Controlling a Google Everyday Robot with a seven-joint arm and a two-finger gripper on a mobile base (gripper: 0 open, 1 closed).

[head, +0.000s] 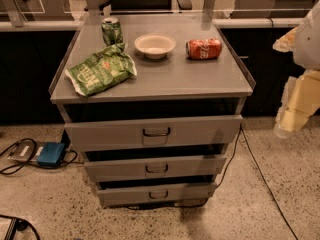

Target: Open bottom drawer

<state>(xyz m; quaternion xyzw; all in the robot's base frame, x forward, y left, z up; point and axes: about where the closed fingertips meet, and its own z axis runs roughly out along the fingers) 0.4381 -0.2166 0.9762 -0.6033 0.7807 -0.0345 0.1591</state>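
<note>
The bottom drawer (pixel 157 194) is the lowest and narrowest of three grey drawer fronts in a metal cabinet, with a small dark loop handle (pixel 158 194) at its centre. Its front stands slightly out from the cabinet, with a dark gap above it; its inside is hidden. The middle drawer (pixel 156 168) and top drawer (pixel 154 132) sit above it. My gripper (pixel 292 115) is at the right edge of the view, pale and blurred, beside the cabinet higher than the cabinet top. It is well above and to the right of the bottom drawer and touches nothing.
On the cabinet top (pixel 200 79) lie a green chip bag (pixel 102 70), an upright green can (pixel 112 30), a white bowl (pixel 155 45) and a red can (pixel 204 48) on its side. A blue box (pixel 50 154) and cables (pixel 260 174) lie on the speckled floor.
</note>
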